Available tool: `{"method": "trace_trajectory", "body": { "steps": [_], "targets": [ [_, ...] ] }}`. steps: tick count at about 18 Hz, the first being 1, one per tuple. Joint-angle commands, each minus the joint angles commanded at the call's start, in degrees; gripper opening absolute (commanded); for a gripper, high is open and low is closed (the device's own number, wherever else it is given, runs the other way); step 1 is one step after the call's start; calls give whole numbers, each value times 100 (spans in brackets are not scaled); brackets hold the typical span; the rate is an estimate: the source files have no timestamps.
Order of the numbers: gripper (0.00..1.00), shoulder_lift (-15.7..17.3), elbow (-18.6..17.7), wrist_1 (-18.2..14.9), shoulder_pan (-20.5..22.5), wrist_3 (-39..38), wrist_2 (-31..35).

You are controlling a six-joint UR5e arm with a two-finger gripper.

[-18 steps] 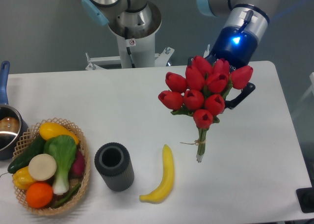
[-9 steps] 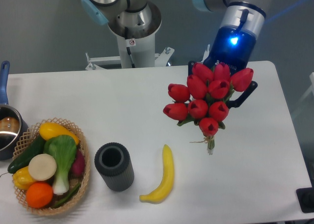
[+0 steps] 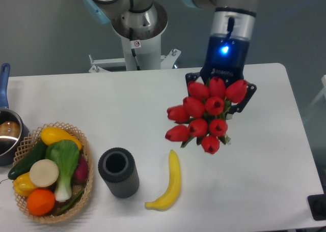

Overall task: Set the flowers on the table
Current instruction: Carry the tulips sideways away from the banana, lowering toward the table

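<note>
The flowers, a bunch of red tulip buds with bits of green leaf, hang above the right half of the white table. Their buds face the camera, so the stems are hidden behind them. My gripper comes down from the back right, its blue-lit wrist just above the bunch. It is shut on the flowers, with black finger parts showing on both sides of the top buds. I cannot see where the fingers meet the stems.
A yellow banana lies below the bunch near the front edge. A dark grey cylindrical vase stands left of it. A wicker basket of vegetables and fruit and a pot sit at the far left. The arm's base is at the back.
The gripper has turned almost in place, carrying the flowers with it. The bunch tipped toward the camera, so the stems and twine seen earlier are now hidden behind the buds.
</note>
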Motion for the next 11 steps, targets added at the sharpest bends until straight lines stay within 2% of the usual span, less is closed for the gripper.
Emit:
{"method": "trace_trajectory", "body": {
  "steps": [2, 5, 7, 11],
  "targets": [
    [48, -88, -61, -17, -123, 9, 483],
    [48, -53, -211, -9, -220, 35, 1450],
    [48, -114, -167, -26, -290, 0, 1925],
    [48, -71, -579, -53, -291, -17, 2734]
  ]
}}
